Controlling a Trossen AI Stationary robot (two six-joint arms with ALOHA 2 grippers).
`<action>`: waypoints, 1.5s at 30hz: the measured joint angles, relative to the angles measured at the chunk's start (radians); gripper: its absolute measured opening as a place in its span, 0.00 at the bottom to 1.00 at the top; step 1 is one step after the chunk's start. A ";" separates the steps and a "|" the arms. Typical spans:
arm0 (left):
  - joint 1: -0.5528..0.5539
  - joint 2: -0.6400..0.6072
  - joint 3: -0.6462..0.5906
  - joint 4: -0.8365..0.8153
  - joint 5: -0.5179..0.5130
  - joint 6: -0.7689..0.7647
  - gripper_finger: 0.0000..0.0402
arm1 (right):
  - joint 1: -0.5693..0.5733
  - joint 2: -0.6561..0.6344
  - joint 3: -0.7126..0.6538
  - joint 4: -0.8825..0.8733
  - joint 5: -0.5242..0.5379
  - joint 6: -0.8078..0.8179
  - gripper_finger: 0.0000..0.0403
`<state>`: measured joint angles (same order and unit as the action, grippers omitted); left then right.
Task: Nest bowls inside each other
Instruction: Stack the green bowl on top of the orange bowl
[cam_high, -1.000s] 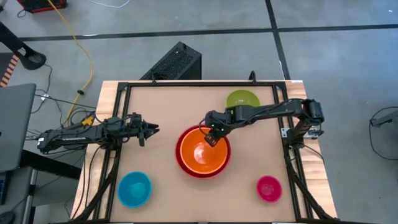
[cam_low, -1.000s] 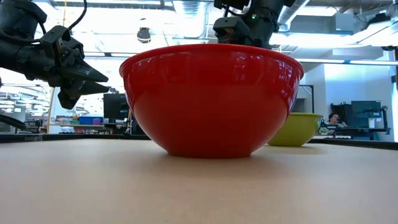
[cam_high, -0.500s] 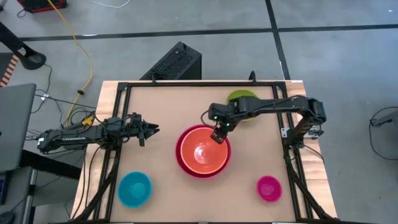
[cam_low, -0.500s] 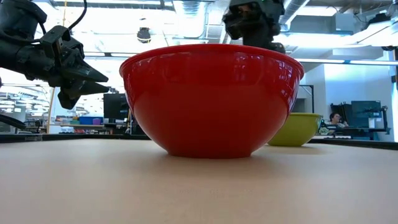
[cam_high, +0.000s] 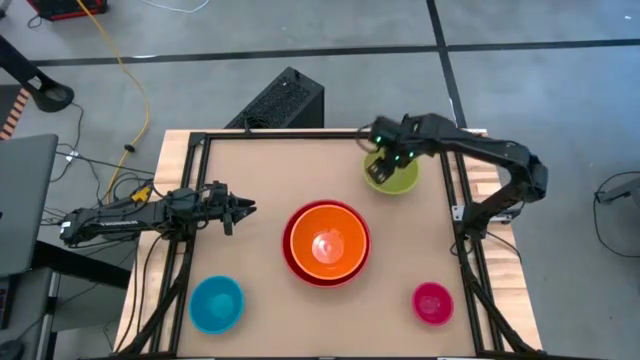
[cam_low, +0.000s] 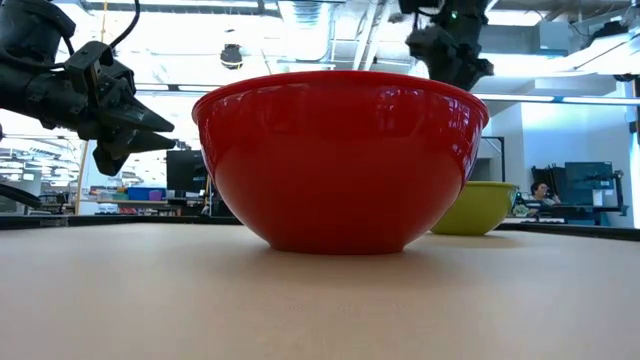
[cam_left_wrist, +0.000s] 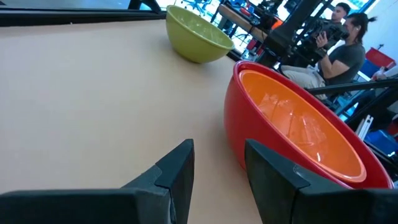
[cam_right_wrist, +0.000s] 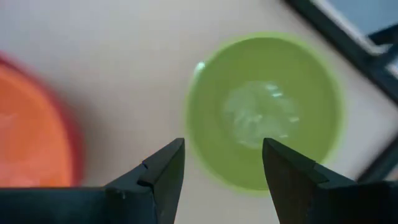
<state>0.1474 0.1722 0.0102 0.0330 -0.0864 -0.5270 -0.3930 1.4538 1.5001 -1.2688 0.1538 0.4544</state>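
Observation:
The orange bowl (cam_high: 327, 242) sits nested inside the red bowl (cam_low: 340, 160) at the table's middle. The olive green bowl (cam_high: 396, 178) stands on its base near the far right corner; my right gripper (cam_high: 388, 160) hovers above it, open, pointing steeply down, with the bowl (cam_right_wrist: 266, 111) seen between its fingers. The light blue bowl (cam_high: 215, 303) rests near the front left, the magenta bowl (cam_high: 432, 302) near the front right. My left gripper (cam_high: 248, 208) waits open at the left, level, left of the red bowl (cam_left_wrist: 249, 124).
A black frame (cam_high: 200, 140) runs round the tabletop edges. Bare tabletop lies between the nested bowls and the far edge. People sit in the room beyond the table (cam_left_wrist: 336, 43).
My right gripper has left the orange bowl's far rim, risen, and swung toward the table's far right corner to a spot above the olive green bowl, tipping steeper downward. The orange bowl stays nested in the red one.

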 joint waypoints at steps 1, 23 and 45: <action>0.000 0.000 0.000 0.000 0.000 0.000 0.32 | -0.028 -0.007 -0.011 -0.001 0.003 -0.011 0.54; 0.000 0.000 0.000 0.000 0.000 0.000 0.32 | -0.509 -0.165 -0.616 0.448 -0.157 -0.086 0.50; 0.000 0.000 0.000 0.000 0.000 0.000 0.32 | -0.526 -0.165 -0.744 0.652 -0.162 -0.035 0.05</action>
<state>0.1474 0.1722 0.0101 0.0327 -0.0860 -0.5274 -0.9192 1.2884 0.7561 -0.6169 -0.0079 0.4193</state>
